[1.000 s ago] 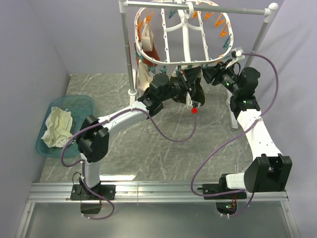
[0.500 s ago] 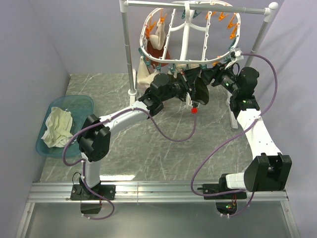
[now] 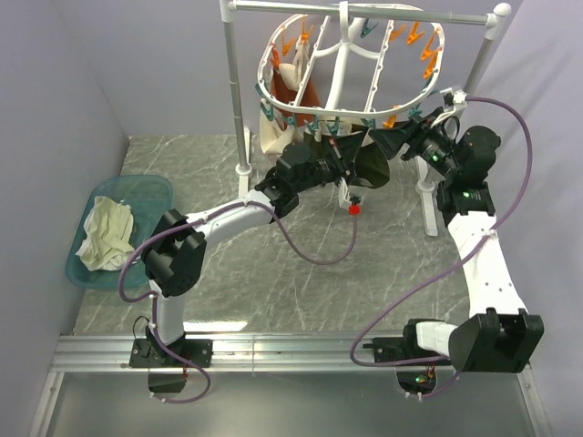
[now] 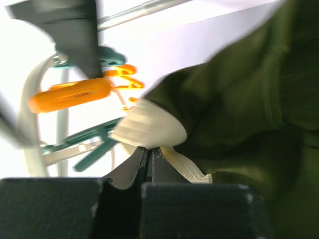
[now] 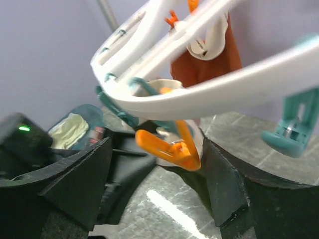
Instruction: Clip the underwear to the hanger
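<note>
The hanger (image 3: 346, 68), a white oval frame with orange and teal clothespins, hangs from the rail at the back. The dark olive underwear (image 3: 373, 164) is held up just under its near rim. My left gripper (image 3: 351, 153) is shut on the pale waistband (image 4: 149, 129), with the olive cloth (image 4: 239, 109) spreading to the right. My right gripper (image 3: 408, 137) stands open at the rim (image 5: 209, 94). An orange clothespin (image 5: 169, 147) hangs between its fingers (image 5: 79, 179), touching neither. Whether that pin bites the cloth is unclear.
A teal basin (image 3: 155, 187) holding a cream cloth (image 3: 105, 232) sits at the left table edge. Pinkish-beige and rust-red garments (image 3: 291, 86) hang on the hanger's left side. The white pole stand (image 3: 239, 82) flanks it. A small red thing (image 3: 355, 208) hangs beneath my left gripper, part of it.
My right gripper has opened wide and drawn back to the right. The hanger has swung and tilted. The left gripper stays shut on the waistband, a little lower.
</note>
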`<state>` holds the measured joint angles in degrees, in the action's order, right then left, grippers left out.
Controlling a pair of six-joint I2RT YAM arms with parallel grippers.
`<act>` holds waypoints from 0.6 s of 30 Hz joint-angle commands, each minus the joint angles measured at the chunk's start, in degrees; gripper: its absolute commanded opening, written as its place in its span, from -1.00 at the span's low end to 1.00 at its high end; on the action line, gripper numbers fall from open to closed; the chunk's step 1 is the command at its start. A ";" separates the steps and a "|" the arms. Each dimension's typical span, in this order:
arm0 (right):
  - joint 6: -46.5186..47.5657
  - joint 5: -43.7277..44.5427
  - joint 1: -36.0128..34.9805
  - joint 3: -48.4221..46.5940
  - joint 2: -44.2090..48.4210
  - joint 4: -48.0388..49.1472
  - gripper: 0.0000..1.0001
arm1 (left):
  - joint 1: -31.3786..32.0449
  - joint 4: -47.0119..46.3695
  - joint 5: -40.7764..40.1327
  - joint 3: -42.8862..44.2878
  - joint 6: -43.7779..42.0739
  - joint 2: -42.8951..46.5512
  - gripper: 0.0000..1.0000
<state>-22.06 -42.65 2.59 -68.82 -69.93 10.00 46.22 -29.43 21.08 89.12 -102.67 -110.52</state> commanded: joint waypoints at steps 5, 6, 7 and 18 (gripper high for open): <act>-0.44 -4.02 1.54 -2.99 3.66 -3.49 0.66 | -0.07 -4.14 -1.74 -4.83 -1.65 5.05 -0.54; 0.09 -4.19 1.54 -2.90 4.10 -4.54 0.66 | -0.07 -4.49 -2.01 -5.70 -1.74 5.31 -0.44; 0.27 -4.37 1.63 -2.82 4.36 -5.07 0.67 | -0.07 -4.58 -2.27 -6.15 -1.74 5.58 -0.37; 5.71 -5.77 4.70 -1.58 9.54 -13.50 0.71 | 1.42 -7.83 -6.31 -17.39 0.01 14.10 0.99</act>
<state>-19.25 -46.92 5.93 -69.73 -63.68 -0.97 46.57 -33.69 17.08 74.17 -103.83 -101.32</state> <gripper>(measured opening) 0.853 0.987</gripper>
